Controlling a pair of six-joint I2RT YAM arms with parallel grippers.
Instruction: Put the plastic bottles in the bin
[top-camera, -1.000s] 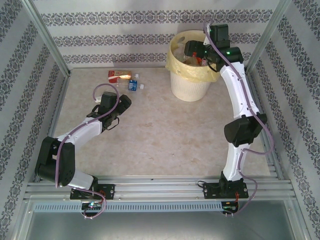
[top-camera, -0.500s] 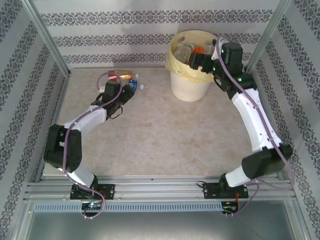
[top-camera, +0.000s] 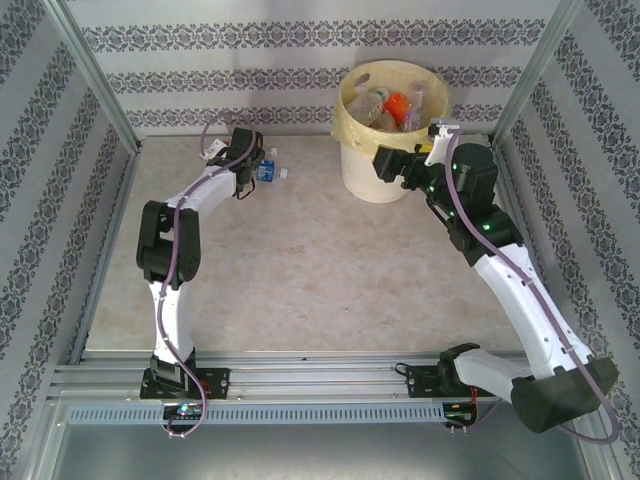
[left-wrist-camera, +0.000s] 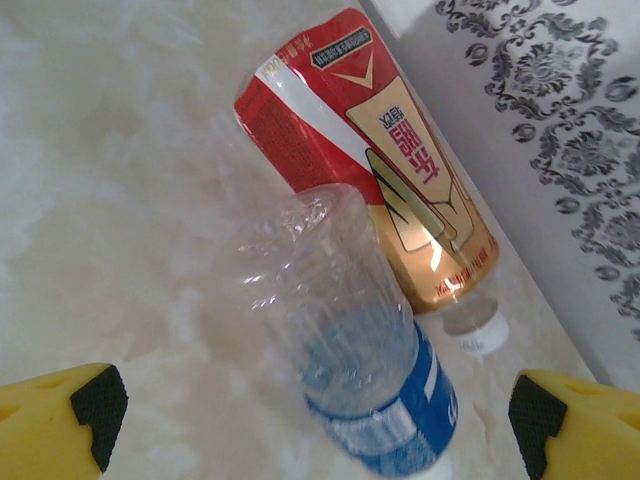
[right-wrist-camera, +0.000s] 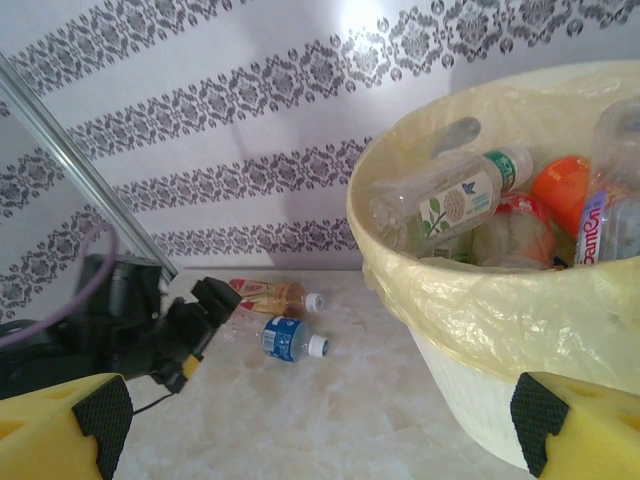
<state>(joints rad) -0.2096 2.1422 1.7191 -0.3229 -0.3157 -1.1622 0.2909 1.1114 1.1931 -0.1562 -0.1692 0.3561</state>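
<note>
Lining up on the blue-labelled bottle, the left tool is hovering over it with its fingers spread fully apart, gripping nothing and standing clear of the bottle on both sides. That bottle is lying at the far left of the tabletop, by the far wall, apparently touching the red-labelled bottle. A good grasp is calling for a square descent so the fingers straddle the blue one alone, then a gentle squeeze, as thin plastic is likely buckling easily. The right tool is hanging wide open and empty near the bin at the far right.
</note>
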